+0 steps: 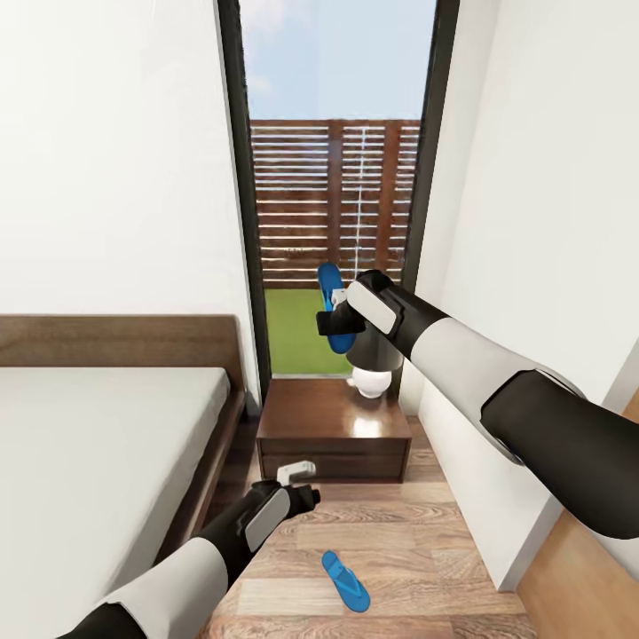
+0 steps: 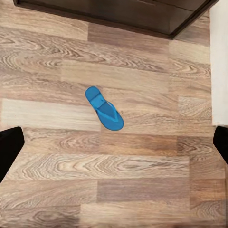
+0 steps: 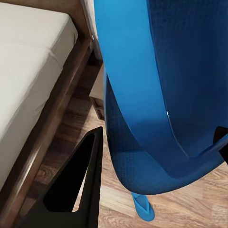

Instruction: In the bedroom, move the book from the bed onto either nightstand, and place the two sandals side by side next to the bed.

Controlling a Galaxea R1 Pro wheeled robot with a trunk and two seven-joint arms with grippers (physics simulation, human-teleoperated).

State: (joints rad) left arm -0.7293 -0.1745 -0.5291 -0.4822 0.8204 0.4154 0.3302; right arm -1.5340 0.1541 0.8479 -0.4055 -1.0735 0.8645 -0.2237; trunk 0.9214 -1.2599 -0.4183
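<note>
While right tool [image 1: 333, 312] grips sandal [image 1: 329, 286], second sandal [image 1: 345, 581] on floor [image 1: 417, 541].

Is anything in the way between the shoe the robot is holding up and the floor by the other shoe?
Nothing visible. The right gripper holds one sandal above the nightstand; the floor beside the other sandal looks bare.

left end effector [image 1: 297, 472]: low, fingers spread | right end effector [image 1: 335, 311]: raised, clamped on sandal [image 1: 330, 286]
</note>
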